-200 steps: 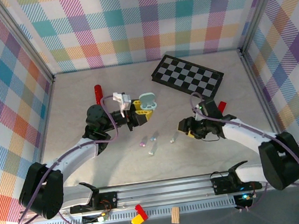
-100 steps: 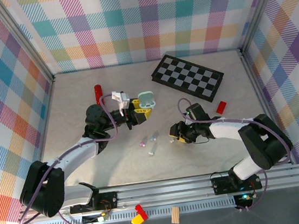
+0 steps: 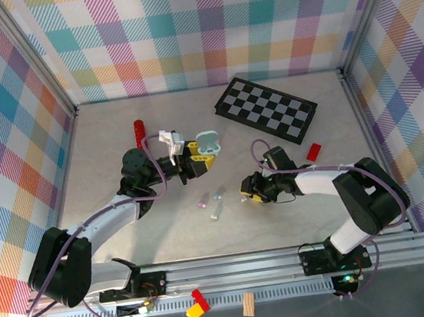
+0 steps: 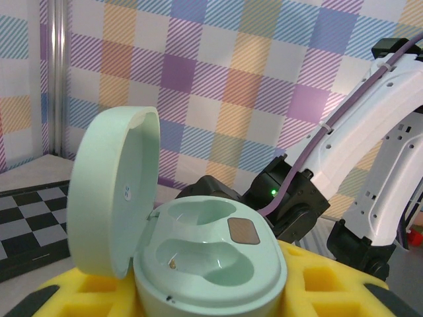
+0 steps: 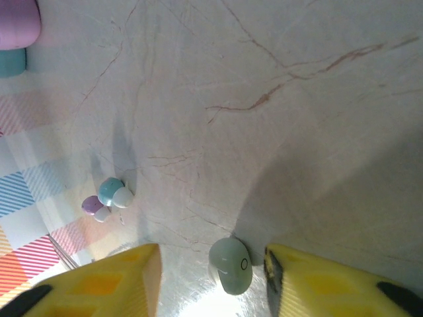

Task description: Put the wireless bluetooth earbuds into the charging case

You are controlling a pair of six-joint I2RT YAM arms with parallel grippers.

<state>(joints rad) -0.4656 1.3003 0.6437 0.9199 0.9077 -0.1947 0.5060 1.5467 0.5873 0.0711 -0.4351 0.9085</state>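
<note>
Shifts right gripper leftward to straddle mint earbud on table at frame centre, jaws narrowing but not yet pinching, keeps open charging case clamped in left gripper just up-left, so pickup seems next.

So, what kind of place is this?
Probably a robot test cell, not a home: plaid panels enclose a table, and the left arm and right arm stand on a metal rail at its near edge.
</note>
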